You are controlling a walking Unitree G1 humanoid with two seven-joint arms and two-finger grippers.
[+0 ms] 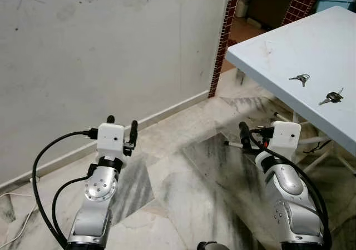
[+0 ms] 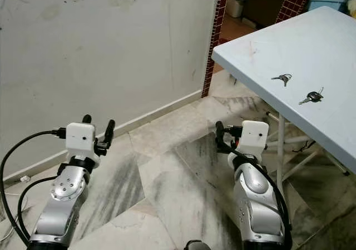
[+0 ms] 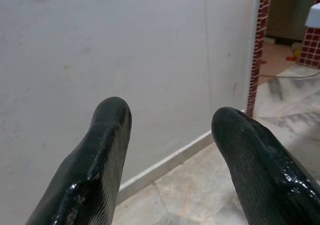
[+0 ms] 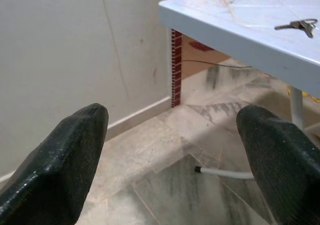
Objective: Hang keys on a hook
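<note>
1. We found the left gripper (image 1: 122, 123) with its jaws spread and empty, raised toward the plain wall (image 1: 111, 50).
2. We found the right gripper (image 4: 172, 150) likewise spread and holding nothing, high above the marble floor (image 1: 183, 172).
3. Two sets of keys (image 1: 300, 79) (image 1: 332, 98) lay well apart from the right jaws, ahead and below them, on the pale blue table (image 1: 278, 44).

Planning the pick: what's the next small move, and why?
Probably step toward the table and lower the right gripper to the nearer keys. Two key sets, the other farther back, lie on top; both grippers, including the left, hang open and empty above its level.
</note>
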